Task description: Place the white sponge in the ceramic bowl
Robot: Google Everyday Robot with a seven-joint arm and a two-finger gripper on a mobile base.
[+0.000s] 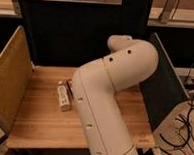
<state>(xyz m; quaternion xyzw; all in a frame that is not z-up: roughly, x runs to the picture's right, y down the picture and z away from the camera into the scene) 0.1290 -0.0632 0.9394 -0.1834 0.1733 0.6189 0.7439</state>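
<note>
The white sponge [64, 98] lies on the wooden table [37, 123], left of centre, its long side running front to back. It has faint dark marks on its top face. My big white arm [109, 93] rises from the lower middle and bends over the table, its left edge right beside the sponge. My gripper is hidden behind the arm. A small dark reddish bit [68, 83] shows at the arm's edge by the sponge's far end; I cannot tell what it is. The ceramic bowl is hidden or out of view.
A tan side panel [7, 81] walls the table's left. A dark panel [162, 86] leans along the right, and a dark back panel [78, 35] closes the rear. Cables [187, 128] lie on the floor at the right.
</note>
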